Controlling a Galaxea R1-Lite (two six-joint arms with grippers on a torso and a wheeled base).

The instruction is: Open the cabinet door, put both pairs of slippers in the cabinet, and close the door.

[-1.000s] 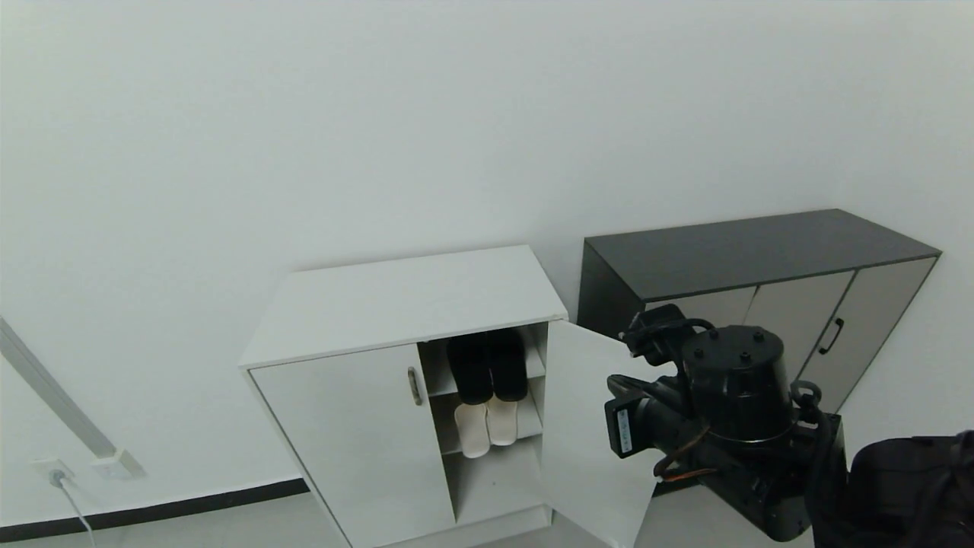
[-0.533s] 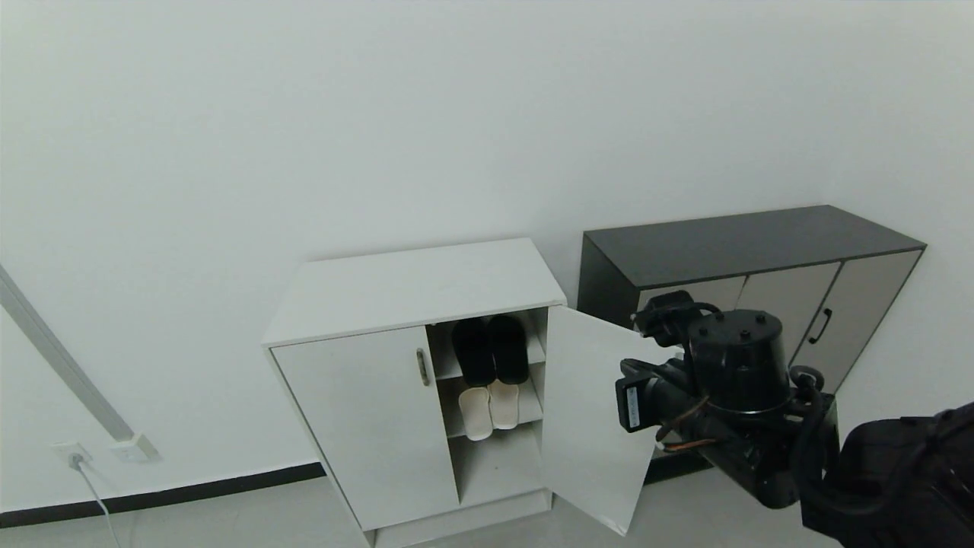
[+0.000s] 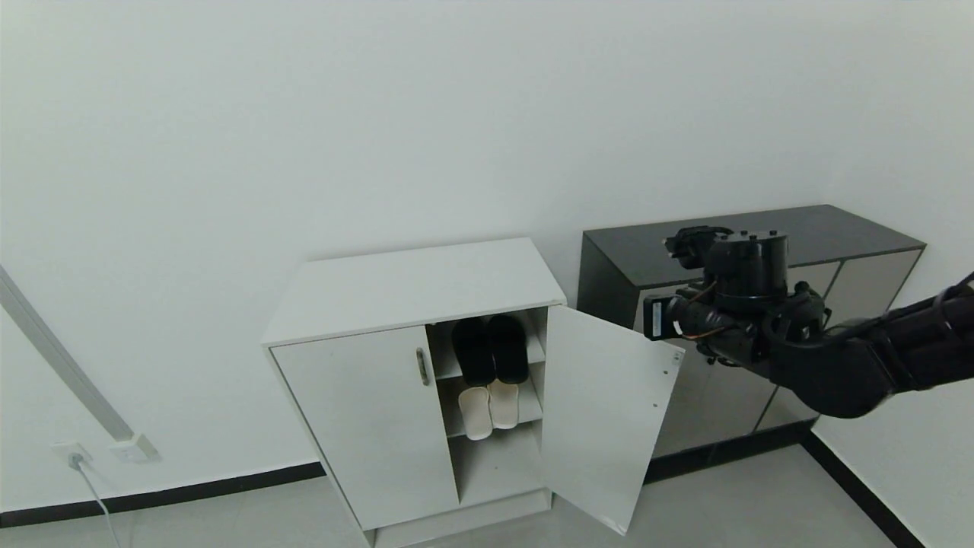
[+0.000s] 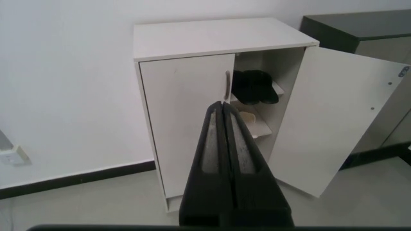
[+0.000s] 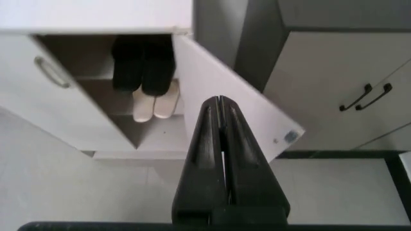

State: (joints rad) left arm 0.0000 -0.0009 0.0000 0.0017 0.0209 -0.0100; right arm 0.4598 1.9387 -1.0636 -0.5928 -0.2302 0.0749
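The white cabinet (image 3: 411, 289) stands against the wall with its right door (image 3: 605, 403) swung wide open and its left door (image 3: 373, 426) closed. A black pair of slippers (image 3: 491, 350) lies on the upper shelf, and a white pair (image 3: 487, 411) on the shelf below. My right arm (image 3: 761, 327) is held high, just right of the open door's top outer corner. In the right wrist view my right gripper (image 5: 220, 99) is shut and empty, above the door (image 5: 237, 102). My left gripper (image 4: 223, 106) is shut and empty, well in front of the cabinet (image 4: 212, 32).
A dark cabinet (image 3: 746, 243) with grey doors stands right of the white one, behind my right arm. A wall socket with a cable (image 3: 72, 459) and a slanted conduit (image 3: 53, 358) are at the lower left. Bare floor lies before the cabinets.
The head camera shifted early on. Since then my right arm has risen and swung right, from in front of the open door to beside its top corner. Door and slippers have not moved.
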